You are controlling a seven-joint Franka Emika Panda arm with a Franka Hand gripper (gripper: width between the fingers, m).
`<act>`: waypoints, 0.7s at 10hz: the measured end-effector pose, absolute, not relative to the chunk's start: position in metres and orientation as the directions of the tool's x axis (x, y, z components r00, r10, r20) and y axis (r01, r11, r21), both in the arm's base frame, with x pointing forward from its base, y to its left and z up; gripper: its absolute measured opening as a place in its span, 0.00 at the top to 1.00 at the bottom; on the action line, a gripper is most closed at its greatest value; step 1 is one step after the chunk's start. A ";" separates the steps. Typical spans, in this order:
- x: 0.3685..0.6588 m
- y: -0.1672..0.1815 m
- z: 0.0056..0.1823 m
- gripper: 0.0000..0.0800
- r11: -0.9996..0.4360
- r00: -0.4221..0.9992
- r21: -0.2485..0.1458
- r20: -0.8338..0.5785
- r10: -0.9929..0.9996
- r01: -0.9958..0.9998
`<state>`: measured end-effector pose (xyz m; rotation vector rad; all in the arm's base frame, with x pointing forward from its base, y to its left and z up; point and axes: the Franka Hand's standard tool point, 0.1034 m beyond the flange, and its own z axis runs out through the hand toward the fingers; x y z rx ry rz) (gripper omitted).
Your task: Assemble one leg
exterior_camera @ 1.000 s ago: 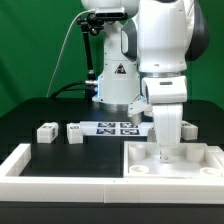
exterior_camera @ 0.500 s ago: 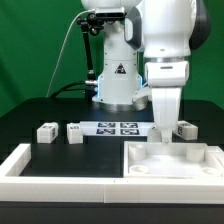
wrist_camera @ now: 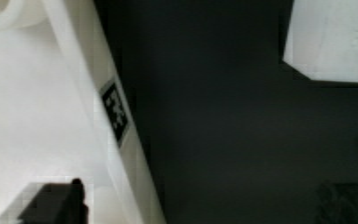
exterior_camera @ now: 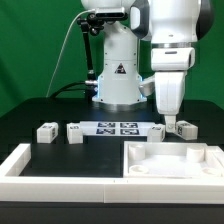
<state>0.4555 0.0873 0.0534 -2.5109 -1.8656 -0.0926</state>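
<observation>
Four small white legs with tags stand on the black table: two at the exterior view's left [exterior_camera: 45, 131] [exterior_camera: 75, 132] and two at its right [exterior_camera: 185, 129]. The large white tray-like piece [exterior_camera: 200, 172] lies at the front right. My gripper [exterior_camera: 168, 123] hangs open and empty just above the tray piece's back edge, close beside the right legs. In the wrist view the fingertips [wrist_camera: 51, 205] are spread wide, with the gripper [wrist_camera: 202, 205] over dark table. The tray piece's tagged edge [wrist_camera: 87, 120] lies on one side and a white block [wrist_camera: 336, 40] at the corner.
The marker board [exterior_camera: 118, 128] lies flat between the legs, in front of the robot base [exterior_camera: 118, 85]. A white L-shaped wall [exterior_camera: 25, 165] runs along the front left of the table.
The gripper has lifted out of the tray piece and moved back and toward the exterior view's right, ending near the right legs. The legs have not moved.
</observation>
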 end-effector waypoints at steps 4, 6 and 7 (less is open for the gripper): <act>0.445 0.088 0.049 0.19 -0.697 0.695 -0.005 0.085 0.714 0.717; 0.435 0.099 0.048 0.19 -0.831 0.831 -0.032 0.078 0.551 0.555; 0.431 0.110 0.047 0.19 -0.907 0.907 -0.049 0.072 0.414 0.418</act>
